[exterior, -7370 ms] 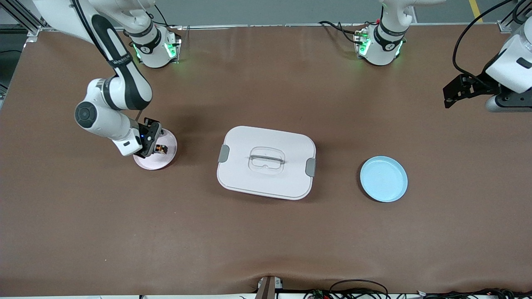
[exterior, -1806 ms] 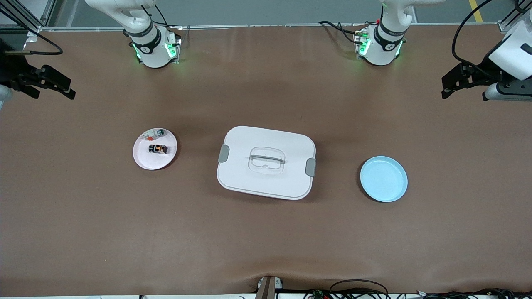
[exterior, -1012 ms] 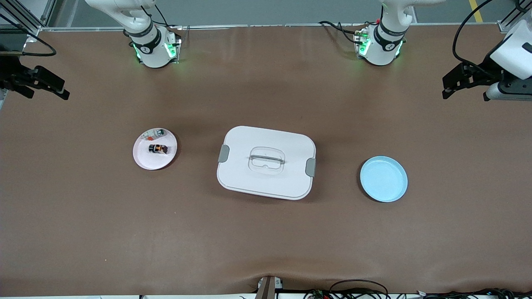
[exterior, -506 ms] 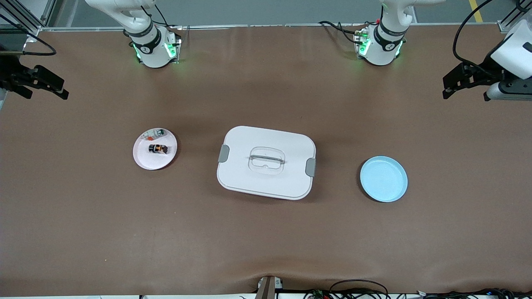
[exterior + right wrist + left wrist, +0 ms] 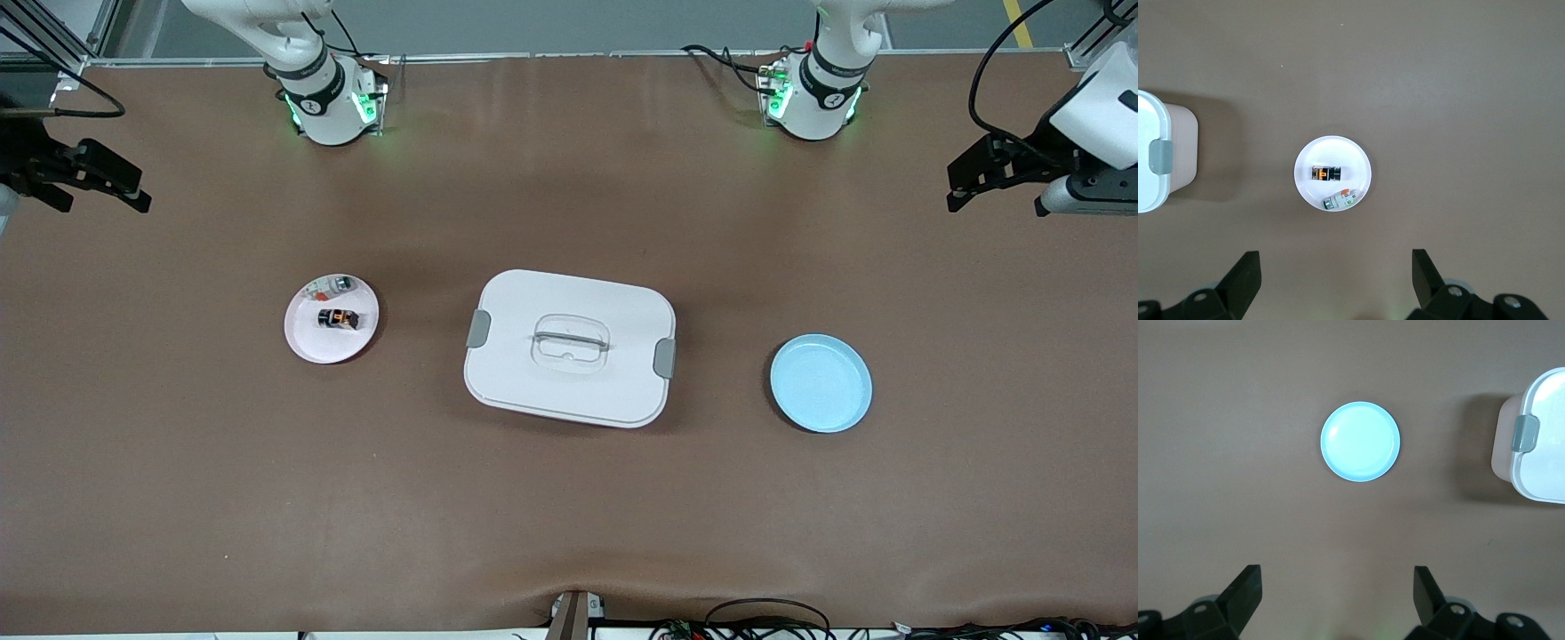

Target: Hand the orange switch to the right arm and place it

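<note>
Plastic, by the look of it, rigid and very light: the orange switch [image 5: 338,317], a tiny stubby black block with an orange patch in its middle, should neither flex nor crush under the pads, though its small size leaves little margin and it could skid or tip on a smooth surface. It lies on the small round pale pink plate [image 5: 307,345] toward the right arm's end of the table, just beside a pale clear-white small part with red-orange and green bits [image 5: 331,285] that sits farther from the front camera on the same plate (the two look close but apart). A sound hold would probably be across the two long black flanks, fingers clear of the neighbouring part. The right gripper [image 5: 116,180] hangs high over the table's edge at its own end, fingers spread wide and holding nothing, its wrist camera looking straight down on the pink plate. The left gripper [image 5: 976,181] waits likewise raised at the other end, fingers apart and empty, looking down on the round light blue plate [image 5: 821,383], which is bare. Between the plates stands a white rectangular lidded box with grey clasps [image 5: 570,348]. Judging by this, the placing looks done.
</note>
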